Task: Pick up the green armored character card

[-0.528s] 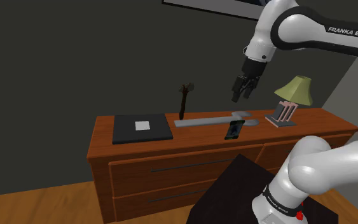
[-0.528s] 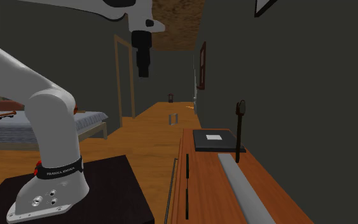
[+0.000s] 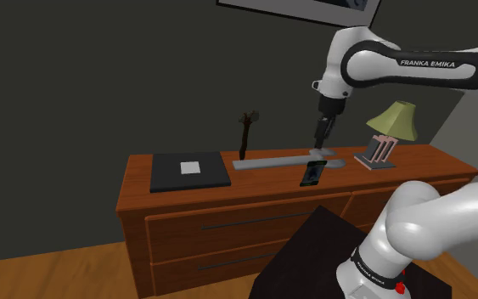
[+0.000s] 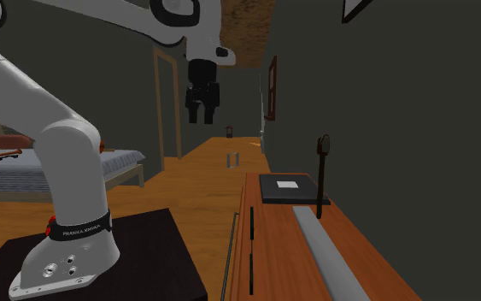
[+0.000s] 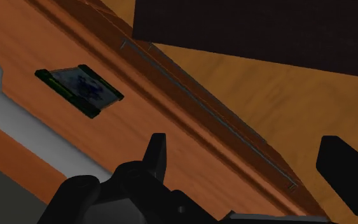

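Your green-edged card lies on the wooden dresser near its front edge, at 6 o'clock from the long grey slab in the shoulder view. Your gripper hangs at the card's 12 o'clock with its fingers spread and nothing between them.

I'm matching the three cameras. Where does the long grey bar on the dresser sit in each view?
Shoulder view: the long grey bar lies just behind the card.
Second exterior view: it runs up from the bottom edge toward the black slab.
Wrist view: beside the card, away from the dresser's front edge.
Shared landmark: the dresser's wooden top.
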Robot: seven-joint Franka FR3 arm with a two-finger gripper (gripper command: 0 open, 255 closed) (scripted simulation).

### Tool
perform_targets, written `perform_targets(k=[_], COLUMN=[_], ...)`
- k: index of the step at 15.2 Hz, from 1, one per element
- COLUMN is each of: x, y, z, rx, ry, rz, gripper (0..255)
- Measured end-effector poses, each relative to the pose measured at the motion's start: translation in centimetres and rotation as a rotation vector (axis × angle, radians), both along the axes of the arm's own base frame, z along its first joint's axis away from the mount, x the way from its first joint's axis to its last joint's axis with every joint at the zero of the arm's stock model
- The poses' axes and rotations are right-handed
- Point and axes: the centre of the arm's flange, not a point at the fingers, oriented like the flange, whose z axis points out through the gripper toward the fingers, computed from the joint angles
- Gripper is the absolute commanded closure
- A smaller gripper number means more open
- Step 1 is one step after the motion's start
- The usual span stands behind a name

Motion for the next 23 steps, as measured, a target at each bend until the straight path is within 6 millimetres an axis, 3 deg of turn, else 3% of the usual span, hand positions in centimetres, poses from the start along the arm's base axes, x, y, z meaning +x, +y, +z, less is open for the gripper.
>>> perform_targets(k=[16, 23], x=[8.0, 9.2], y=[-9.8, -10.8], z=[-14.9, -19.3], rx=[-0.187, -0.211], ry=[0.303, 0.342], rz=[0.748, 0.845], gripper=[0, 0])
